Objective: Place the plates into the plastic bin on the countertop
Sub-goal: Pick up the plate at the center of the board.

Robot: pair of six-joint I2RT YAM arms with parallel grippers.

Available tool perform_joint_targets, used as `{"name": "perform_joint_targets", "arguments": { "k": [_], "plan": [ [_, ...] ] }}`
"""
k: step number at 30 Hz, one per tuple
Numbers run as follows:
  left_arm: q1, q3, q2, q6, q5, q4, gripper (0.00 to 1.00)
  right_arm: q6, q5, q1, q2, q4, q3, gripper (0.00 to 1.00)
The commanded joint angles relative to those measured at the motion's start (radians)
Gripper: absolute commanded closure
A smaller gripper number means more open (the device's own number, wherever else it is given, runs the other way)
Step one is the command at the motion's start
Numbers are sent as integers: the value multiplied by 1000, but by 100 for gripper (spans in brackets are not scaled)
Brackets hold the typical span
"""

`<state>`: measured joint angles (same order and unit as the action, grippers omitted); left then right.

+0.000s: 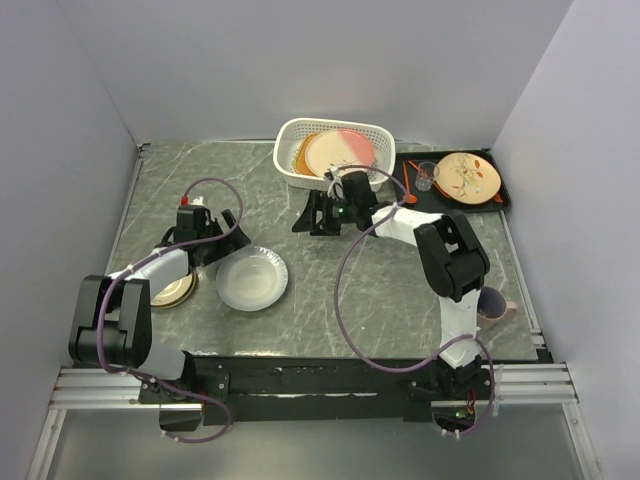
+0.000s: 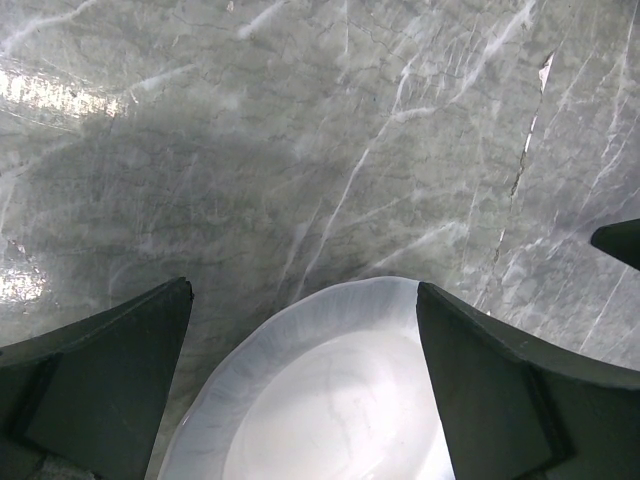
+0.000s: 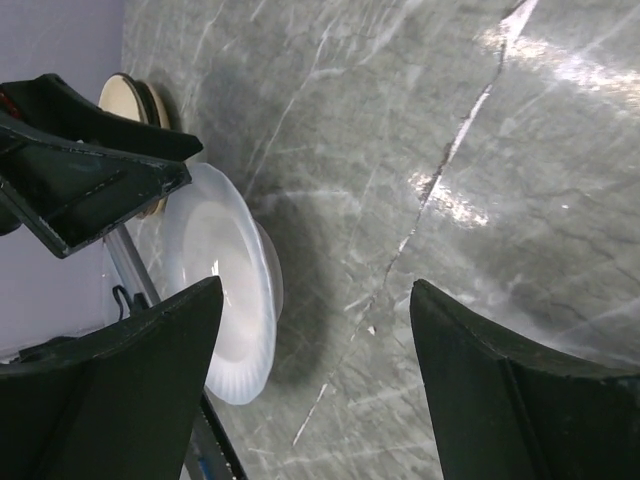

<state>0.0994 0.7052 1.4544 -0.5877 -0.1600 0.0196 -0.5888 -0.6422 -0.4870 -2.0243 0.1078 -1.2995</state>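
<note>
Already the plastic bin (image 1: 286, 150) at the far side of the desk (image 1: 390, 300) holds a pink plate (image 1: 345, 150) leaning over an orange plate (image 1: 303, 156). A white plate (image 1: 252, 278) lies flat on the desk, and a tan plate (image 1: 175, 292) sits just beside it, partly under the left arm. The left claw (image 2: 302, 290) hangs released over the white plate's rim, its jaws wide apart. The right claw (image 3: 315, 288) is released too, grasping nothing, just in front of the bin. A black tray (image 1: 503, 203) carries a leaf-marked plate (image 1: 468, 175).
</note>
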Motion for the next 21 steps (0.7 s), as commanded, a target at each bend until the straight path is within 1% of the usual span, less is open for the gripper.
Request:
{"name": "perform_joint_targets", "arguments": {
  "k": [1,11,21],
  "plan": [
    [-6,28,-17,3,-21,-29,1,-31,-45,-41,-31,89,14,19],
    [-6,27,-15,6,-24,-30,1,-31,-28,-142,-94,63,-21,22],
    [-6,27,-20,9,-41,-35,1,-29,-47,-186,-139,59,-41,25]
  ]
}}
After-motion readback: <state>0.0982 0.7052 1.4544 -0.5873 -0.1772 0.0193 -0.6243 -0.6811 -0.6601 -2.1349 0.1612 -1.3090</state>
